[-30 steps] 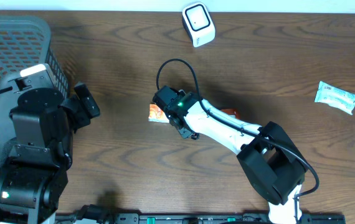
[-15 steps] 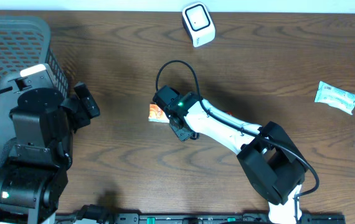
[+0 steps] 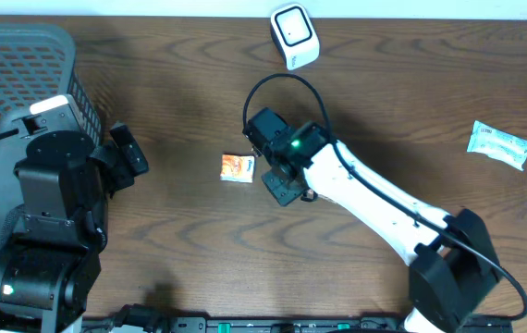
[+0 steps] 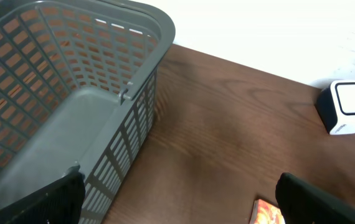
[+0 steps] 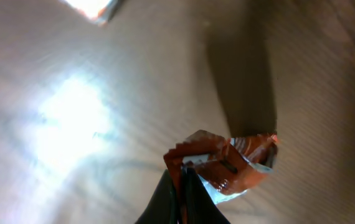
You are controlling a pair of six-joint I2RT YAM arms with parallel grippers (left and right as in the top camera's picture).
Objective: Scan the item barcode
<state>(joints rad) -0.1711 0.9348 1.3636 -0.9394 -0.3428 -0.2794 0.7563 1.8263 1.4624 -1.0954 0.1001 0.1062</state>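
Your right gripper (image 5: 179, 182) pinches a red packet (image 5: 227, 163).
It is shiny and crinkled, lying sideways toward the frame's right; your left gripper (image 4: 180, 193) is spread wide.

overhead: even, sharp | left wrist: clear | right wrist: blurred, white glare on table (image 5: 71, 118)

No readable text anywhere. Print on orange packet (image 3: 238, 167), pale blue packet (image 3: 499, 144) and red wrapper (image 5: 230, 158) too small or blurred. Scanner (image 3: 294, 35): no legible marking.
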